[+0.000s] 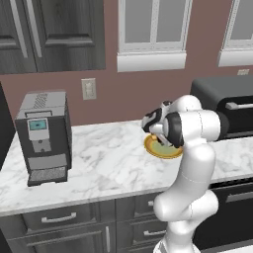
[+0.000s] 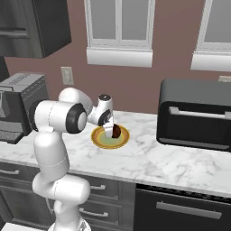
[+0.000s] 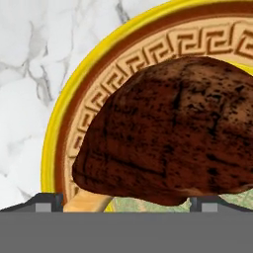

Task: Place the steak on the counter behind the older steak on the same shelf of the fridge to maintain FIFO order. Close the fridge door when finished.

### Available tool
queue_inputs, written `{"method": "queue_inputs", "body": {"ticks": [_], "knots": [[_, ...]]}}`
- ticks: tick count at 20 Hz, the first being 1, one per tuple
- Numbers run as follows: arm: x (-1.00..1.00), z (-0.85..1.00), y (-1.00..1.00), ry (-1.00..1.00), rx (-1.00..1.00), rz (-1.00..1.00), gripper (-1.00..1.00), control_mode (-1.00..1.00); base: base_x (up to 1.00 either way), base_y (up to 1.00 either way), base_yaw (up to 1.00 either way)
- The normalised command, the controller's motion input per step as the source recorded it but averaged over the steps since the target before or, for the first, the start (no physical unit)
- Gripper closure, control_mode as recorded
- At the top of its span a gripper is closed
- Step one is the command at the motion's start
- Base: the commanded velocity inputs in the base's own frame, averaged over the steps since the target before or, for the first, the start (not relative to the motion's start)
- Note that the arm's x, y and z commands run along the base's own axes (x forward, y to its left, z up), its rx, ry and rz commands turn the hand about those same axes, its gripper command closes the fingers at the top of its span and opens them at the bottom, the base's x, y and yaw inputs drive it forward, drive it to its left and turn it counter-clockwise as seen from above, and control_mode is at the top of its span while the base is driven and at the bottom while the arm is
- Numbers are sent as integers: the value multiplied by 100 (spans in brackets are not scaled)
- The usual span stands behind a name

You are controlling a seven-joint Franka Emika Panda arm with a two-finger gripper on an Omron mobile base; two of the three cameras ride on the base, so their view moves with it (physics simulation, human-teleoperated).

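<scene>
- The steak point(image 3: 173, 133) sits on a round plate point(image 3: 64, 123) with a yellow rim and a key-pattern band — in the hand view it lies directly ahead of the fingers point(image 3: 49, 201), very close, its dark bulk spanning most of the space between the two tips and running past the right one.
- Its long axis runs across the hand view, roughly along the line from one tip to the other; a tan bone-like end point(image 3: 86, 201) pokes out low, just beside the left tip.
- The fingers stand apart, one tip at each lower corner of the hand view, and I see no contact with the meat yet; my judgement is that the closing line has to be turned off that long axis — or the hand shifted — before a grip will seat.
- In the right base view the gripper point(image 2: 109, 127) hangs over the plate, the steak just beside it.
- The bench point(image 1: 104, 163), white marble with grey veins, carries the plate towards its back edge, about midway along the visible stretch.
- Left to right along it: a coffee machine point(image 1: 43, 136) near the left end, the plate, then a black toaster oven point(image 2: 196, 115) at the right.
- Behind runs a reddish wall with white-framed windows point(image 2: 119, 27).
</scene>
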Motion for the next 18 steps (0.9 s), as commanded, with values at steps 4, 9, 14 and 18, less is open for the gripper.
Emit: {"method": "queue_inputs", "body": {"ticks": [4,9,14,18], "knots": [[-20,0,0,-3,5,-13,-100,-100,0,0,0],[-1,0,-1,0,7,-18,-100,-100,0,0,0],[0,0,-2,0,8,-13,-100,-100,0,0,0],[0,3,0,0,7,-5,-100,-100,0,0,0]]}}
